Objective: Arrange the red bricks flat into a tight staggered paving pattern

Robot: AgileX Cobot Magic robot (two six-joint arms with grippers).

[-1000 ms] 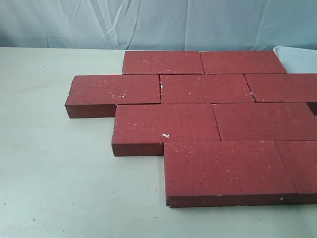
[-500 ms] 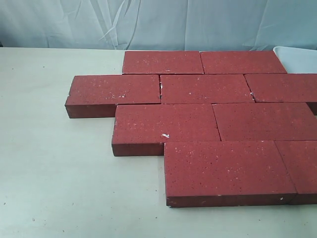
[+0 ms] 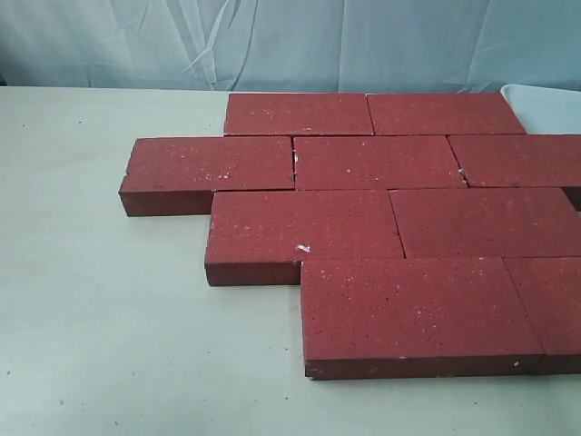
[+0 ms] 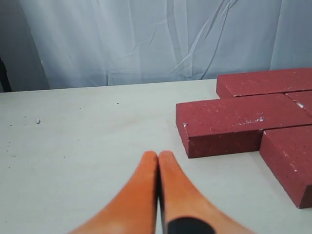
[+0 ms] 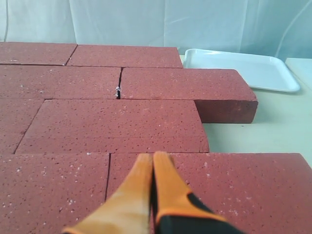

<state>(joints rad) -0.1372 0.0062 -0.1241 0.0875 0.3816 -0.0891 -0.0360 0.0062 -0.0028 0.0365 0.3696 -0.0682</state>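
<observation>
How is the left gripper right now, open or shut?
Shut. The left gripper shows both orange fingers pressed together, nothing between them.

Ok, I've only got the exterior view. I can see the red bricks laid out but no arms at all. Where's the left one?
Observer: The left fingers are shut on nothing, over bare table and apart from the end brick of the paving.
Operator: And the right one?
Observer: The right fingers are shut too and empty, over the red bricks themselves.
Operator: I see a white corner at my right edge. What is it?
Observer: A white tray beside the bricks. What shows of it is empty.
</observation>
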